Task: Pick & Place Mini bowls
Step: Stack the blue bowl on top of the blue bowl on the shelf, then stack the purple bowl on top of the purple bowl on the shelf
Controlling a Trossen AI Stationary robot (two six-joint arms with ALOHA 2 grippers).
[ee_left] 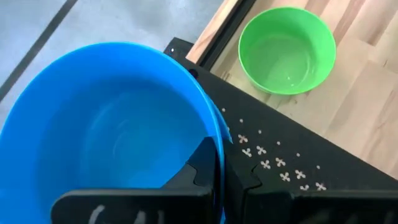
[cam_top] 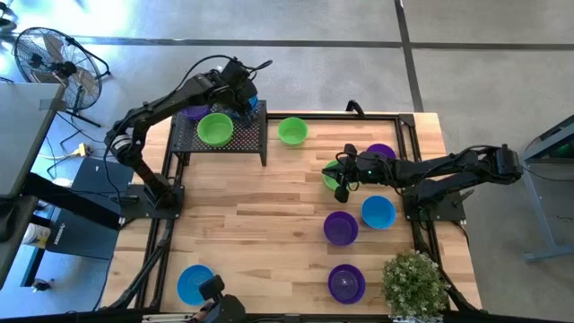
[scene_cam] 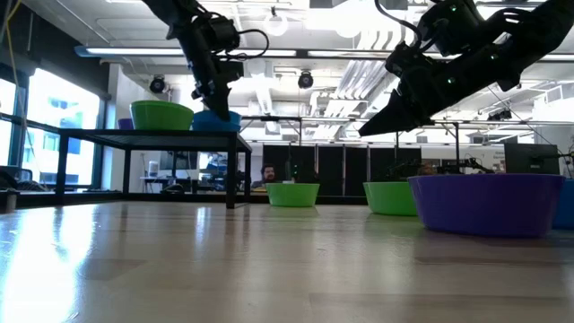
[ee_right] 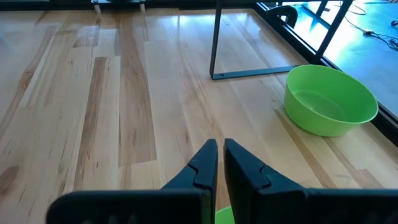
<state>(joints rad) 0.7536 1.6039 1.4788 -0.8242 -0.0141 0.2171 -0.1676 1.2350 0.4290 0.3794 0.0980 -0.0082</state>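
Left gripper (cam_top: 244,97) over the far right corner of the black rack (cam_top: 256,135), jaws clenched on the rim of a blue bowl (ee_left: 106,124), one finger inside the rim and one outside. In the low view, blue bowl (scene_cam: 216,120) just at rack-top height; touching the mesh or not, cannot tell. On the same rack, a green bowl (cam_top: 215,128) near the middle and a purple bowl (cam_top: 191,112) at the far left, partly hidden by the arm.

Right gripper (cam_top: 342,184) raised above the right half of the table (cam_top: 260,206), pointing left, fingers nearly together with only a thin gap and nothing between them. Directly beneath it, a green bowl (cam_top: 330,178), mostly hidden by the gripper. Another green bowl (cam_top: 292,131) on the table just right of the rack, at the far edge.

Elsewhere on the table: a purple bowl (cam_top: 380,153) behind the right arm, a blue bowl (cam_top: 378,212) and a purple bowl (cam_top: 341,227) side by side right of centre, a purple bowl (cam_top: 346,283) near the front edge, a blue bowl (cam_top: 195,283) at the near left. Potted plant (cam_top: 414,283) at the near right corner.
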